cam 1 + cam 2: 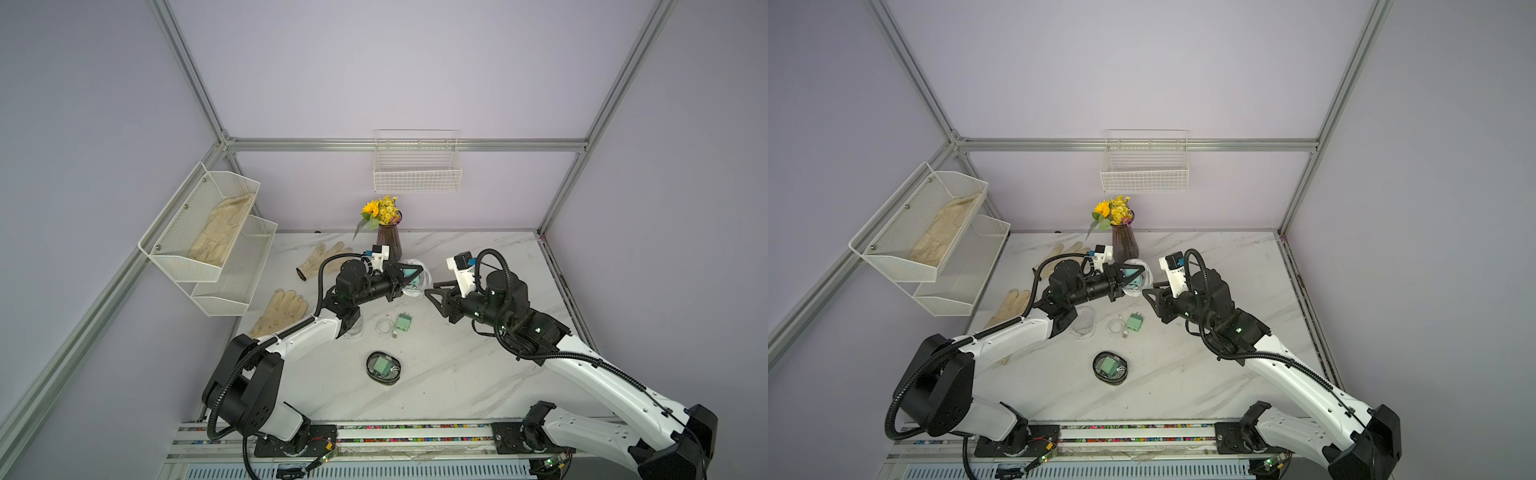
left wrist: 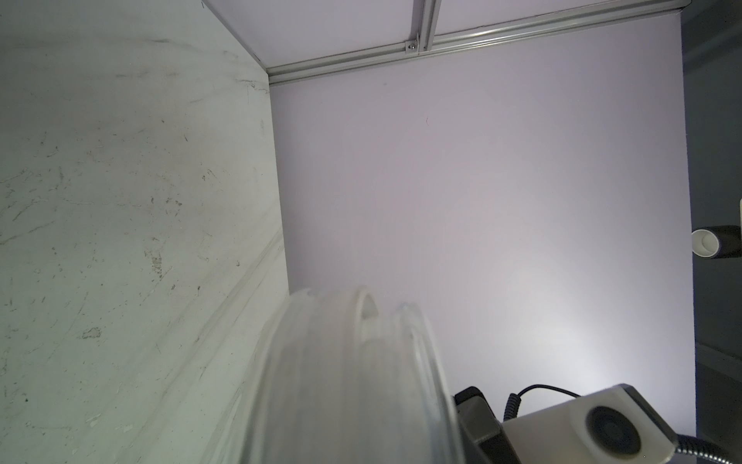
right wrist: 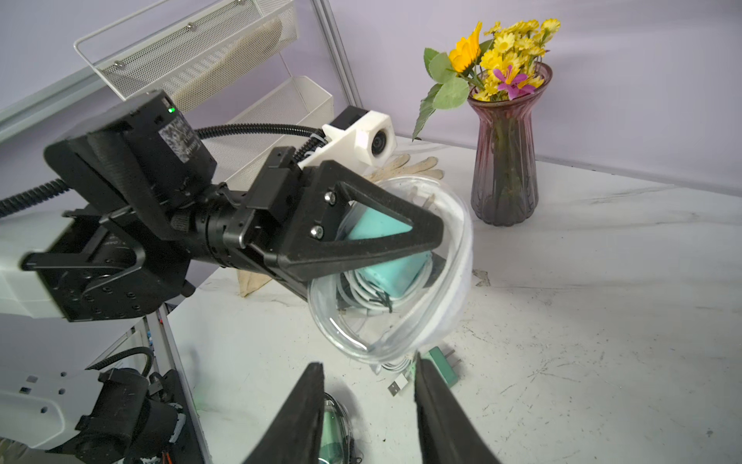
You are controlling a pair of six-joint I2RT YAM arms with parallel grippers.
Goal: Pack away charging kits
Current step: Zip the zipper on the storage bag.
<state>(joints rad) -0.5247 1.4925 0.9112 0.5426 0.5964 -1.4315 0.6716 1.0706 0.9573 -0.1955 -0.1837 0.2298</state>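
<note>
My left gripper (image 1: 409, 278) (image 3: 433, 241) is shut on a clear oval case (image 1: 417, 266) (image 1: 1138, 266) (image 3: 401, 321) and holds it above the table. A light blue charger (image 3: 385, 265) and a white cable lie inside the case. In the left wrist view the case (image 2: 341, 381) hides the jaws. My right gripper (image 1: 430, 290) (image 1: 1148, 289) (image 3: 367, 361) stands open just short of the case's free edge, with nothing in it. On the table lie a mint-green charger (image 1: 403, 322) (image 3: 441, 365), a coiled white cable (image 1: 384, 325), a black-rimmed case (image 1: 383, 368) holding a green charger, and an empty clear case (image 1: 1084, 322).
A vase of flowers (image 1: 388, 241) stands just behind the held case. Cream gloves (image 1: 324, 259) (image 1: 280, 311) lie at the left of the table. A two-tier mesh rack (image 1: 208, 224) hangs on the left wall and a wire basket (image 1: 417, 170) on the back wall.
</note>
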